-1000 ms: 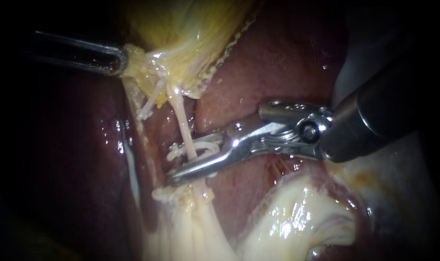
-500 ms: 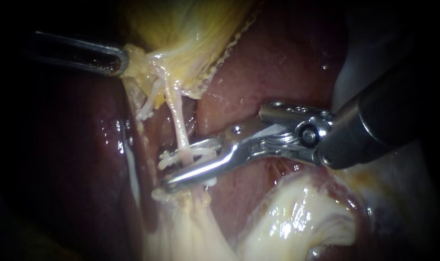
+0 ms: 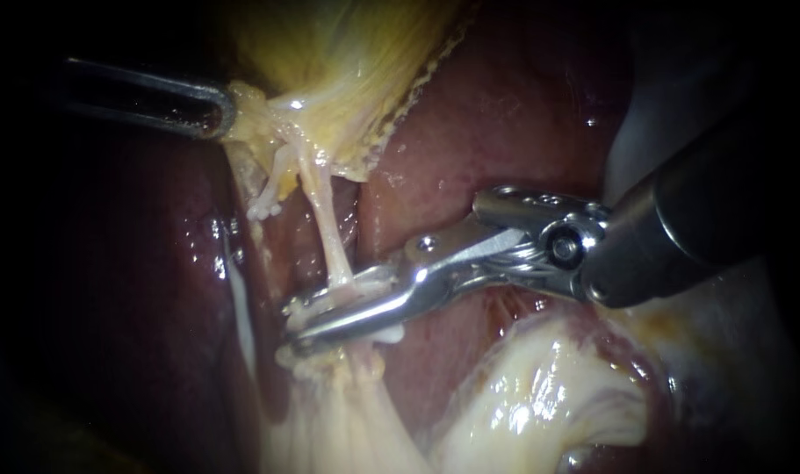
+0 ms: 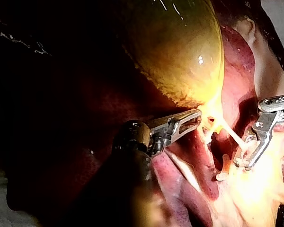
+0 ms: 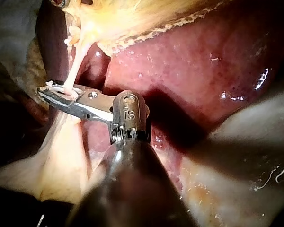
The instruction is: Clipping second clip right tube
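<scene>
A thin pale tube [image 3: 325, 219] runs down from the yellow gallbladder [image 3: 329, 53] to whitish tissue below. It is the right one of two pale strands; the left one [image 3: 263, 206] ends as a short stump. My right instrument [image 3: 292, 323] comes in from the right, and its long metal jaws lie nearly together across the tube's lower end, with a white clip [image 3: 387, 333] squeezed between them. The right wrist view shows the same jaws [image 5: 42, 91] pinching the tube [image 5: 75, 61]. My left instrument [image 3: 222, 110] is shut on the gallbladder's lower edge, holding it taut, as the left wrist view [image 4: 196, 120] confirms.
Dark red liver [image 3: 505, 114] lies behind and on both sides of the tube. Pale fatty tissue [image 3: 540, 395] bulges below the right instrument's wrist. The right instrument's dark shaft [image 3: 698, 211] fills the right side.
My right instrument's jaws have closed from a clear gap down onto the clip and tube and shifted slightly down-left. The left instrument has held still.
</scene>
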You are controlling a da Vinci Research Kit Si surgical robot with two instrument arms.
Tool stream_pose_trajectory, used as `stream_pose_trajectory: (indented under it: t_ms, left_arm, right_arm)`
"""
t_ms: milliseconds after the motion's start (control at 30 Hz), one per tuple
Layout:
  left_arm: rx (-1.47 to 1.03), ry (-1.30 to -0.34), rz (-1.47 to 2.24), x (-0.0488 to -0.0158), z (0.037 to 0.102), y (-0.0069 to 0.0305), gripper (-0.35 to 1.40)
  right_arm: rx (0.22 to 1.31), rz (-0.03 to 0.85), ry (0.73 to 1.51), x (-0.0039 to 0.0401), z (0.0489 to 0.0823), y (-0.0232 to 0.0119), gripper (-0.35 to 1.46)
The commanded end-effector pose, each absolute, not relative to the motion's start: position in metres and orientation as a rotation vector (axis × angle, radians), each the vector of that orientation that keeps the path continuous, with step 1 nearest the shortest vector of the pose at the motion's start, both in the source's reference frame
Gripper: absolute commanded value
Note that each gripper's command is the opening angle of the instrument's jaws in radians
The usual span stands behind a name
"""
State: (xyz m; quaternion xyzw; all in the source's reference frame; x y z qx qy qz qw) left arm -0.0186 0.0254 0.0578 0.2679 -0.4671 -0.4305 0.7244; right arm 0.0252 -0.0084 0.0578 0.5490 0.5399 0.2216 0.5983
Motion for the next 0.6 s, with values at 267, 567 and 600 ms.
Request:
stream_pose_trajectory:
  t_ms: [267,567,600]
  left_arm:
    - [0.593,-1.031,-0.949,-0.0187,0.0579,0.0254,-0.35]
    - [0.593,-1.031,-0.949,-0.0187,0.0579,0.0254,-0.35]
    - [0.593,-1.031,-0.949,-0.0187,0.0579,0.0254,-0.35]
  right_arm:
    - [1.283,0.477,1.254,0.0251,0.0581,-0.0087,-0.35]
    - [1.278,0.472,1.255,0.025,0.0583,-0.0086,-0.35]
    - [1.278,0.472,1.255,0.025,0.0584,-0.0086,-0.35]
